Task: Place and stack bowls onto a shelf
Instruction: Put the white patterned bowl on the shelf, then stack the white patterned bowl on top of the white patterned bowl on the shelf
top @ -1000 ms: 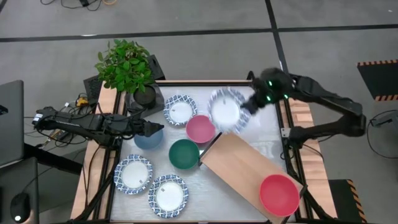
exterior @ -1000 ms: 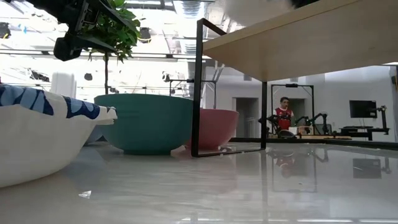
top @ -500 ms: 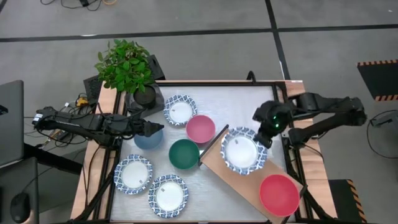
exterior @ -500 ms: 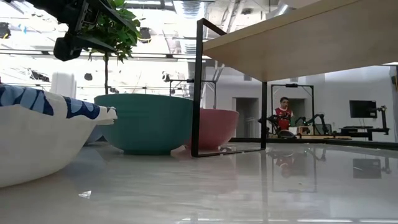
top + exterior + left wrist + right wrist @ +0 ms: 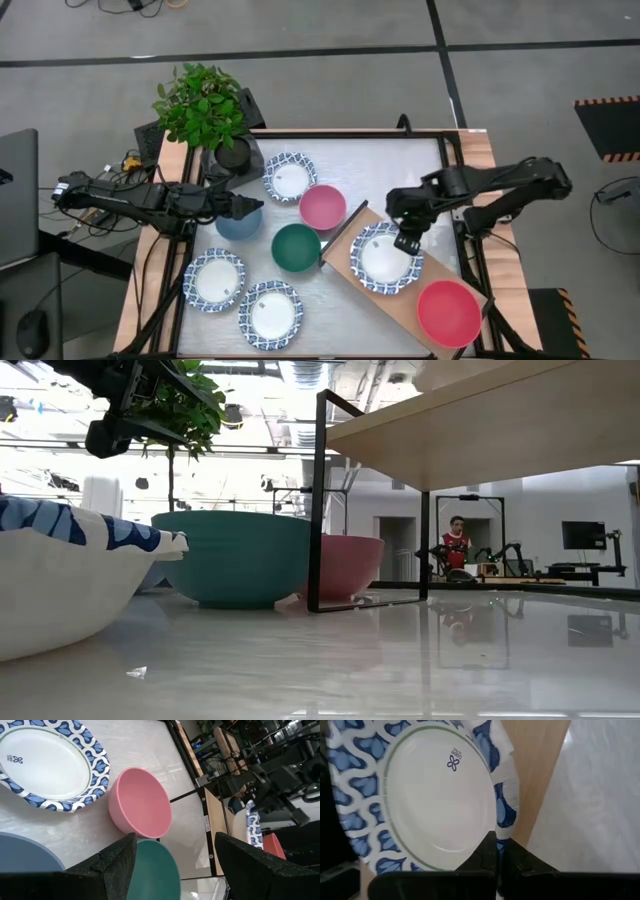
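Note:
A white bowl with a blue patterned rim [image 5: 383, 260] sits level, opening up, over the middle of the light-wood shelf [image 5: 350, 232], with my right gripper [image 5: 407, 241] shut on its rim. A red bowl [image 5: 448, 312] rests on the shelf's near right end. My left gripper [image 5: 250, 207] hangs open over the slate blue bowl [image 5: 236, 222] at the table's left and touches nothing. The pink bowl [image 5: 322, 206] and the green bowl [image 5: 296, 247] stand on the table left of the shelf. Three more white patterned bowls [image 5: 290, 177] [image 5: 214, 280] [image 5: 268, 313] lie on the table. My right gripper pinches the white bowl's rim [image 5: 502, 834] between its two fingers, at the bowl's far right side. The fingers come steeply from above, across the rim's edge. The bowl stays level; whether its base rests on the shelf I cannot tell.
A potted plant [image 5: 202, 108] stands at the table's far left corner. The shelf lies slantwise on thin dark legs [image 5: 318, 500], with table room beneath it. Bare tabletop [image 5: 400, 165] shows at the far right. A person [image 5: 457, 544] stands far off in the room behind.
My right gripper has swung from the table's far side toward the near edge and down, tipping to point more steeply downward. The white patterned bowl went with it, from above the table beyond the shelf to over the shelf's middle.

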Robot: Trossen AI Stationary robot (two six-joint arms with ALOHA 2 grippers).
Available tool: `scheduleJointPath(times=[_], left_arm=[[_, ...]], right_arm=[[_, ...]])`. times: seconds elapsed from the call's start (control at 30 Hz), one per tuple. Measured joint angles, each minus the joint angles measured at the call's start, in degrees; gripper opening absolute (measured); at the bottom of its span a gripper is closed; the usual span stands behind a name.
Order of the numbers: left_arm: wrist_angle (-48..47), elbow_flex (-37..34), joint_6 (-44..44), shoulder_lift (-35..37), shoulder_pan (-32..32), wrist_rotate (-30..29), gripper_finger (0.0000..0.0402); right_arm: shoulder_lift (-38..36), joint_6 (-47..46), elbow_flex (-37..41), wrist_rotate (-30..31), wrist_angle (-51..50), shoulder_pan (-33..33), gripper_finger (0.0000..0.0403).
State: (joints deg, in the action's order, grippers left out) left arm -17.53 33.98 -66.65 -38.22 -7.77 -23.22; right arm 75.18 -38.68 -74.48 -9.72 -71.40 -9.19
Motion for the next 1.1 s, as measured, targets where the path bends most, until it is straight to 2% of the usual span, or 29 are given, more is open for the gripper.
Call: scheduleJointPath(times=[0.2, 0.37, 0.53, 0.73, 0.93, 1.03, 1.1], left_arm=[[-0.22, 0.0, 0.0, -0.02, -0.07, 0.47, 0.0254], [-0.22, 0.0, 0.0, -0.02, -0.04, 2.08, 0.0254], [0.76, 0.0, 1.4, -0.02, -0.04, 5.22, 0.0254], [3.11, 0.0, 4.35, -0.02, -0.04, 7.96, 0.0254], [6.1, 0.0, 11.4, -2.31, -0.07, 10.82, 0.0254], [9.46, 0.34, 16.03, -5.56, -0.11, 13.67, 0.0254], [7.78, 2.3, 19.57, -8.8, -0.11, 14.72, 0.0254]], right_arm=[[2.13, 1.73, 0.0, -0.02, 0.04, 0.0, 0.0028], [1.84, 1.53, 0.0, 0.79, 0.44, 0.0, 0.005], [0.2, 1.42, 0.0, 0.81, 1.96, -0.09, 0.0082], [-1.92, 0.88, 0.0, 0.81, 5.52, 0.16, 0.0144], [-3.32, 0.57, 0.0, 0.81, 5.44, 1.37, 0.0196], [-3.85, 0.6, -0.02, 0.81, 5.27, 1.93, 0.0208], [-3.96, 0.62, -0.01, 0.81, 5.25, 2.17, 0.021]])
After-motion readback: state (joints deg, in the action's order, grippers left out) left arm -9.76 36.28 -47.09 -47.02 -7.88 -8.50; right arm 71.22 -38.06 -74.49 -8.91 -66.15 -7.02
